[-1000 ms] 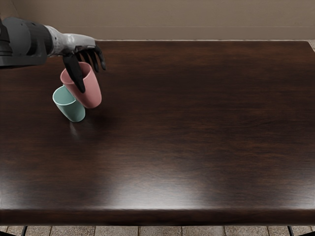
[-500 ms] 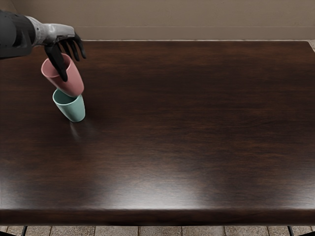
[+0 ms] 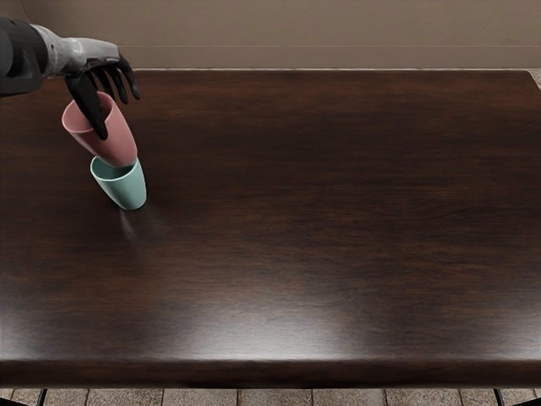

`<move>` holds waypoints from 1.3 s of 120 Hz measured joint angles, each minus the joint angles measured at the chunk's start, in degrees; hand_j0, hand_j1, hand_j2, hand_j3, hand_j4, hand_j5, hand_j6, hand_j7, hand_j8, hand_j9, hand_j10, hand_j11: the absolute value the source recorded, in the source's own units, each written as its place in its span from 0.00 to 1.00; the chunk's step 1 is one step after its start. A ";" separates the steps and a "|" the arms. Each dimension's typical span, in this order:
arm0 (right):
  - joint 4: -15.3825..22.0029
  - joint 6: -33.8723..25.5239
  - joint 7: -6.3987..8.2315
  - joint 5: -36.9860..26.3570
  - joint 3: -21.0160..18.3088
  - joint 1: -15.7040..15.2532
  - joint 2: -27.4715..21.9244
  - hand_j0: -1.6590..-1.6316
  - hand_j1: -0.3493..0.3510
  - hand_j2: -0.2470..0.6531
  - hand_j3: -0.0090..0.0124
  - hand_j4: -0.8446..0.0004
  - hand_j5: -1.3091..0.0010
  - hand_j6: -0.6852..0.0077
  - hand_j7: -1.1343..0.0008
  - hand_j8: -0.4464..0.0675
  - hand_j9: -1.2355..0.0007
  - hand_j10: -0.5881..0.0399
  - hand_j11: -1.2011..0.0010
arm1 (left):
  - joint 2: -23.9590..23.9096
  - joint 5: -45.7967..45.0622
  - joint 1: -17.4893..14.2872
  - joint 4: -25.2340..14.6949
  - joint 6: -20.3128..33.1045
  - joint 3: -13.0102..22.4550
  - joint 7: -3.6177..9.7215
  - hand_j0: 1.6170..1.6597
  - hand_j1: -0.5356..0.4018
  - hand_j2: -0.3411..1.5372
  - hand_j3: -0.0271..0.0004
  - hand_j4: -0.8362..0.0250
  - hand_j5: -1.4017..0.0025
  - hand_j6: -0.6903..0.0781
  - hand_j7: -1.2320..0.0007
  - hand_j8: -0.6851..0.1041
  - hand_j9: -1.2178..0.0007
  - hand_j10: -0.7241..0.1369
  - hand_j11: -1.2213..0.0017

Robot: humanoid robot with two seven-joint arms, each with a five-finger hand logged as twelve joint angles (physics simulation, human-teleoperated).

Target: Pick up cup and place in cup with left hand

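Here, the left hand (image 3: 95,57) pinches the tilted pink cup (image 3: 118,142) above the green cup (image 3: 127,189), its base seemingly at the rim; right of the green cup, dark counter (image 3: 338,211) stretches to its edges, beige wall (image 3: 338,30) beyond.

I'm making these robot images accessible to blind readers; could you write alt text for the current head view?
A robot's left hand grasps a pink cup by its wall, holding it at the mouth of a teal cup. The teal cup stands near the left edge of a dark wooden table.
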 joint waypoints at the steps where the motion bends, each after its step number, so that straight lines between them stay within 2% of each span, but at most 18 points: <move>1: 0.00 0.00 0.00 0.00 0.00 0.00 0.00 0.04 0.02 0.27 0.42 0.99 0.99 0.97 0.99 0.85 0.99 0.92 0.99 | 0.01 0.00 0.00 -0.01 -0.01 0.00 0.00 0.95 0.38 0.32 0.99 0.39 0.52 0.25 0.46 0.33 0.46 0.42 0.46; 87: 0.00 0.02 0.00 0.03 0.00 0.01 0.00 0.04 0.02 0.27 0.42 0.99 0.99 0.97 0.99 0.85 0.99 0.92 0.99 | 2.39 0.00 0.36 -0.58 -0.84 0.24 -0.04 0.95 0.37 0.30 0.99 0.40 0.54 0.26 0.47 0.33 0.47 0.43 0.47; 93: 0.00 0.02 0.00 0.02 0.00 0.00 0.00 0.04 0.02 0.27 0.42 0.99 0.99 0.97 0.99 0.85 0.99 0.92 0.99 | 2.32 -0.01 0.36 -0.59 -0.81 0.16 -0.16 0.95 0.42 0.28 0.99 0.45 0.58 0.32 0.52 0.37 0.51 0.44 0.52; 103: 0.00 0.02 0.00 0.01 0.00 0.00 0.00 0.04 0.02 0.27 0.42 0.99 0.99 0.97 0.99 0.85 0.99 0.92 0.99 | 2.37 -0.01 0.36 -0.59 -0.79 0.05 -0.32 0.96 0.58 0.25 0.99 0.61 0.71 0.50 0.67 0.52 0.67 0.56 0.67; 114: 0.00 0.01 0.00 0.02 0.00 0.01 0.00 0.04 0.02 0.27 0.42 0.99 0.99 0.97 0.99 0.85 0.99 0.92 0.99 | 2.39 0.01 0.44 -0.59 -0.77 0.00 -0.40 0.96 0.71 0.23 0.99 0.74 0.81 0.63 0.78 0.64 0.78 0.66 0.78; 136: 0.00 0.03 0.00 0.02 0.00 0.00 0.00 0.04 0.02 0.27 0.42 0.99 0.99 0.97 0.99 0.85 0.99 0.92 0.99 | 2.46 -0.43 0.46 -0.58 -1.82 -0.17 -0.47 0.96 0.84 0.20 0.99 0.86 0.91 0.78 0.90 0.76 0.90 0.75 0.90; 142: 0.00 0.01 0.00 0.01 0.00 0.01 0.00 0.04 0.02 0.27 0.42 0.99 0.99 0.97 0.99 0.85 0.99 0.92 0.99 | 5.46 -2.37 0.64 -0.55 -2.85 -1.07 -0.50 0.96 0.86 0.20 0.99 0.88 0.93 0.80 0.92 0.78 0.92 0.77 0.92; 146: 0.00 0.01 0.00 0.01 0.00 0.01 0.00 0.04 0.02 0.27 0.42 0.99 0.99 0.97 0.99 0.85 0.99 0.92 0.99 | 7.49 -4.11 1.69 -0.51 -3.32 -2.05 -0.51 0.96 0.87 0.19 0.99 0.89 0.94 0.81 0.93 0.79 0.93 0.78 0.93; 156: 0.00 0.02 0.00 0.02 0.00 0.00 0.00 0.04 0.02 0.27 0.42 0.99 0.99 0.97 0.99 0.85 0.99 0.92 0.99 | 12.81 -6.90 7.48 -0.30 -4.00 -6.61 -0.53 0.96 0.89 0.19 0.99 0.91 0.95 0.83 0.95 0.81 0.95 0.79 0.95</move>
